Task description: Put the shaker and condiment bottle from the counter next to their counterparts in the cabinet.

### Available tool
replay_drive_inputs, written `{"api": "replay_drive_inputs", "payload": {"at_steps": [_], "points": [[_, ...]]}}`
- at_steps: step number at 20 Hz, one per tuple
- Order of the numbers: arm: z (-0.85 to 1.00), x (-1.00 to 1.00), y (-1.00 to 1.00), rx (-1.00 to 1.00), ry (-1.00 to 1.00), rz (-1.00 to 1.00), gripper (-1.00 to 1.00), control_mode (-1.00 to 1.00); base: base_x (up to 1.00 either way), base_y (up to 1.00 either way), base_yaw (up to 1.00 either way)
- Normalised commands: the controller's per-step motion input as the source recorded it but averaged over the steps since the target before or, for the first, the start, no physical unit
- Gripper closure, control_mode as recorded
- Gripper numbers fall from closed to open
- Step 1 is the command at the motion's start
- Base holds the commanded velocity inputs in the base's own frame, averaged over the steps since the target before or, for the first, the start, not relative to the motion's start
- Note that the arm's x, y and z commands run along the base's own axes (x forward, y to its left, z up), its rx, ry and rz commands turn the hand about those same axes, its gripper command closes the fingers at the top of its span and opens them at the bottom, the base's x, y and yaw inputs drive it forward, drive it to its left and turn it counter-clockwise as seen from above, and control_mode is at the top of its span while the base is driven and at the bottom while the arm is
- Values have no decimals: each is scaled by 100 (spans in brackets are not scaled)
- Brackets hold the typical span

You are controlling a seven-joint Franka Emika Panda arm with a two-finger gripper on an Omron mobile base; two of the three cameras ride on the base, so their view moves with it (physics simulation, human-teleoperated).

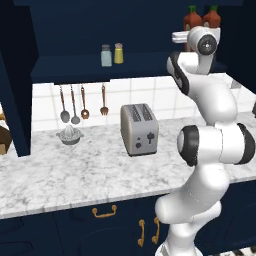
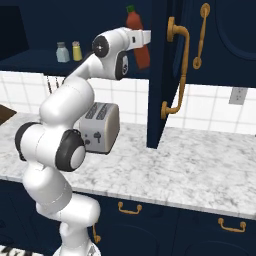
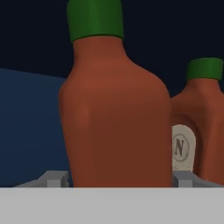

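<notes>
Fingers: grey tips (image 3: 54, 178) stand wide apart, one on each side of the condiment bottle (image 3: 114, 113); hand view can't settle whether they press its sides or just flank it.
Gripper: (image 3: 117, 179) up at cabinet shelf height, wrist reaching into the cabinet (image 1: 75, 67) at the shelf's right end.
Condiment bottle: upright, green cap up, between the tips at the right end of the shelf.
Counterpart bottle: second red-orange bottle (image 3: 201, 122), green cap, pale label, just beside and behind the first; both necks show above the wrist in the left base view.
Shaker: yellow shaker (image 1: 118, 53) on the shelf near its front edge, mid-left, just beside the pale blue-white shaker (image 1: 106, 55).
Counter: marbled counter (image 1: 75, 175) carries a toaster (image 1: 139, 129) and a juicer (image 1: 70, 135) by the back wall.
</notes>
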Motion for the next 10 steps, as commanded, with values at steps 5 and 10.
{"api": "replay_drive_inputs", "payload": {"at_steps": [5, 10], "points": [[-1, 15, 7, 0, 0, 0, -100, -100, 0, 0, 0], [1, -1, 14, 0, 0, 0, -100, -100, 0, 0, 0]]}}
